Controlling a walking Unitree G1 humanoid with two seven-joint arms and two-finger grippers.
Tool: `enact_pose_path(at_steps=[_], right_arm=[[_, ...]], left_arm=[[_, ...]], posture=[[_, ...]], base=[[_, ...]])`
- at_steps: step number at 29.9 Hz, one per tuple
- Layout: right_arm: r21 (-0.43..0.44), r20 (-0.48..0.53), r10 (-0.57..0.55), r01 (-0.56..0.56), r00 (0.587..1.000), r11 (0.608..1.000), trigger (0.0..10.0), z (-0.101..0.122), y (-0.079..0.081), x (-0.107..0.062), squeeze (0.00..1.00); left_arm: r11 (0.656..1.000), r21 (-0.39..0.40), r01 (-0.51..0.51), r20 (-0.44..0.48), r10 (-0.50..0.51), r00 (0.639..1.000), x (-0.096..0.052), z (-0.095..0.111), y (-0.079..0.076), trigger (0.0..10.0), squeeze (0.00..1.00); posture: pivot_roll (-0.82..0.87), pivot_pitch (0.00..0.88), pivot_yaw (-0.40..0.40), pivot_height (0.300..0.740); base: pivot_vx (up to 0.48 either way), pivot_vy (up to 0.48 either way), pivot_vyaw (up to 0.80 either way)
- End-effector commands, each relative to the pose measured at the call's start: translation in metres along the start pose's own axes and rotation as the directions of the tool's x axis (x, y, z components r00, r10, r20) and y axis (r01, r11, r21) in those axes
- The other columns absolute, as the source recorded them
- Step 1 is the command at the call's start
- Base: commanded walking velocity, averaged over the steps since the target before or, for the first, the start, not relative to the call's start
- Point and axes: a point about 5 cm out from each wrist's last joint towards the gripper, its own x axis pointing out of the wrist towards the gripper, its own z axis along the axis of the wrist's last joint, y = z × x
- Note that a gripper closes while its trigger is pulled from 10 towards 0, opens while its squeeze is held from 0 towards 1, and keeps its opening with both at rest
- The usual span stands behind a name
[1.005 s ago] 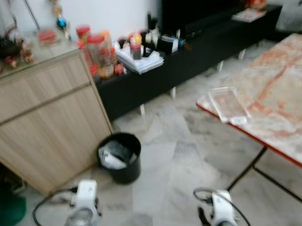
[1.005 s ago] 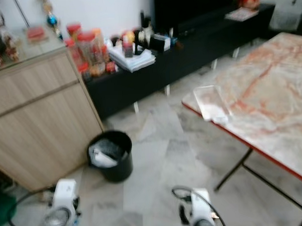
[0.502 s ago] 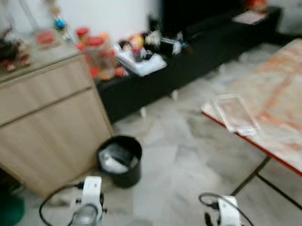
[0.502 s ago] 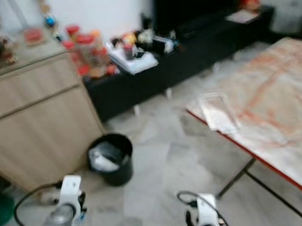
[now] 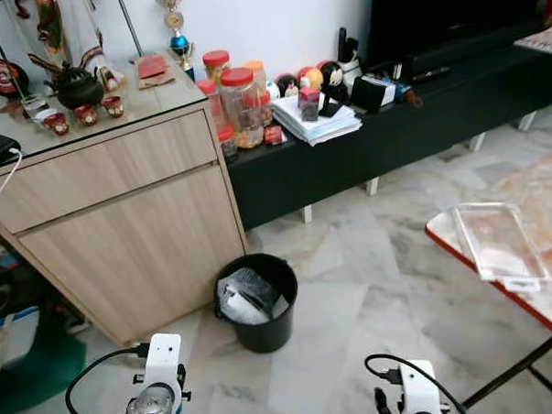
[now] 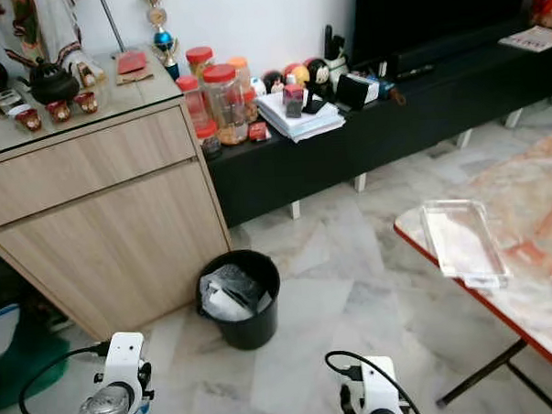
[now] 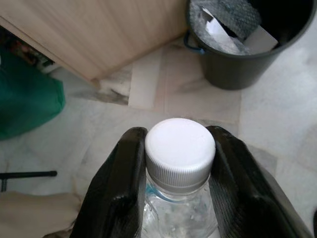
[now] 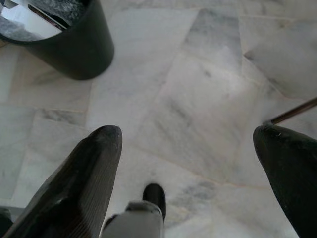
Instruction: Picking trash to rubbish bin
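Note:
A black rubbish bin (image 5: 259,302) stands on the marble floor beside a wooden cabinet (image 5: 121,232), with crumpled paper and plastic inside. My left gripper (image 7: 178,148) is shut on a clear plastic bottle with a white cap (image 7: 180,147), held low over the floor short of the bin (image 7: 247,44). My right gripper (image 8: 188,148) is open and empty above the floor, with the bin (image 8: 64,39) off to one side. Both wrists show at the bottom of the eye views: the left arm (image 5: 157,382) and the right arm (image 5: 414,393).
A folding table (image 5: 536,278) with a red edge and marbled top stands at the right, carrying a clear plastic tray (image 5: 497,243). A low black TV bench (image 5: 391,119) with jars and papers runs along the wall. A green bag (image 5: 27,374) lies at the left.
The camera has swung left and steadied; the view is sharp now, the bin sits nearer the centre and the table has slid toward the right edge. The arms stay low.

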Motion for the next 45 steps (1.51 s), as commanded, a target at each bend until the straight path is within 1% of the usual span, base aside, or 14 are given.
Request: enact_pose_path(at_steps=[1,4,5,7,9,11,13,14,23,24,28,37,42,45], right_arm=[[0.005,0.000,0.022,-0.022,1.000,1.000,10.0,0.0020,0.0097,0.0010,0.00],[-0.002,-0.002,0.025,-0.025,1.000,1.000,10.0,0.0014,0.0106,0.0009,0.00],[-0.030,-0.003,0.031,-0.031,1.000,0.999,10.0,0.0006,0.0114,0.0006,0.00],[-0.052,0.001,0.038,-0.038,0.999,0.998,10.0,0.0010,0.0117,0.0006,0.00],[-0.041,0.007,0.037,-0.037,0.999,0.998,10.0,0.0025,0.0122,0.0009,0.00],[-0.004,0.008,0.025,-0.025,1.000,1.000,10.0,0.0036,0.0116,0.0013,0.00],[-0.004,0.008,0.023,-0.023,1.000,1.000,10.0,0.0042,0.0108,0.0014,0.00],[-0.023,0.002,0.029,-0.029,1.000,0.999,10.0,0.0040,0.0108,0.0016,0.00],[-0.070,0.002,0.045,-0.045,0.999,0.997,10.0,0.0022,0.0146,0.0010,0.00],[-0.070,0.002,0.045,-0.045,0.999,0.997,10.0,0.0022,0.0146,0.0010,0.00],[-0.022,0.006,0.037,-0.037,0.999,0.999,10.0,0.0028,0.0150,0.0011,0.00],[-0.032,0.007,0.039,-0.038,0.999,0.999,10.0,0.0040,0.0157,0.0014,0.00],[-0.010,0.001,0.027,-0.026,1.000,1.000,10.0,0.0024,0.0149,0.0012,0.00],[-0.014,-0.003,0.026,-0.026,1.000,1.000,10.0,0.0010,0.0153,0.0008,0.00]], left_arm=[[0.999,0.003,-0.040,-0.010,0.040,0.999,-0.0003,-0.0021,0.0141,10.0,0.00],[0.999,0.000,-0.046,-0.014,0.046,0.999,-0.0008,-0.0037,0.0165,10.0,0.00],[0.999,-0.002,-0.053,-0.018,0.053,0.998,-0.0010,-0.0047,0.0186,10.0,0.00],[0.998,-0.017,-0.061,-0.018,0.061,0.998,-0.0009,-0.0042,0.0196,10.0,0.00],[0.998,-0.022,-0.062,-0.014,0.061,0.998,-0.0005,-0.0026,0.0195,10.0,0.00],[0.998,-0.021,-0.059,-0.013,0.058,0.998,-0.0003,-0.0021,0.0188,10.0,0.00],[0.998,-0.020,-0.057,-0.013,0.057,0.998,-0.0002,-0.0019,0.0180,10.0,0.00],[0.998,-0.022,-0.056,-0.012,0.056,0.998,-0.0002,-0.0017,0.0177,10.0,0.00],[0.998,-0.019,-0.060,-0.024,0.060,0.998,-0.0014,-0.0061,0.0202,10.0,0.00],[0.998,-0.019,-0.060,-0.024,0.060,0.998,-0.0014,-0.0061,0.0202,10.0,0.00],[0.998,-0.019,-0.058,-0.027,0.057,0.998,-0.0017,-0.0074,0.0194,10.0,0.00],[0.998,-0.014,-0.057,-0.020,0.057,0.998,-0.0007,-0.0037,0.0197,10.0,0.00],[0.998,-0.010,-0.055,-0.019,0.055,0.998,-0.0003,-0.0026,0.0196,10.0,0.00],[0.999,-0.010,-0.053,-0.016,0.053,0.998,-0.0001,-0.0017,0.0190,10.0,0.00]], posture=[[-0.08,0.000,0.056,0.740],[-0.08,0.000,0.056,0.740],[-0.08,0.000,0.054,0.740],[-0.08,0.000,0.052,0.740],[-0.08,0.000,0.052,0.740],[-0.08,0.000,0.052,0.740],[-0.08,0.000,0.052,0.740],[-0.08,0.000,0.051,0.740],[-0.08,0.000,0.058,0.740],[-0.08,0.000,0.058,0.740],[-0.08,0.000,0.063,0.740],[-0.08,0.000,0.067,0.740],[-0.07,0.000,0.069,0.740],[-0.07,0.000,0.072,0.740]], base=[[0.262,0.000,0.00],[0.261,0.000,0.00],[0.262,0.000,0.00],[0.261,0.000,0.61],[0.261,0.000,0.77],[0.262,0.000,0.00],[0.266,0.000,0.00],[0.262,0.000,0.00],[0.263,0.000,0.07],[0.262,0.000,0.59],[0.262,0.000,0.13],[0.263,0.000,0.00],[0.324,0.000,0.00],[0.341,0.000,0.00]])
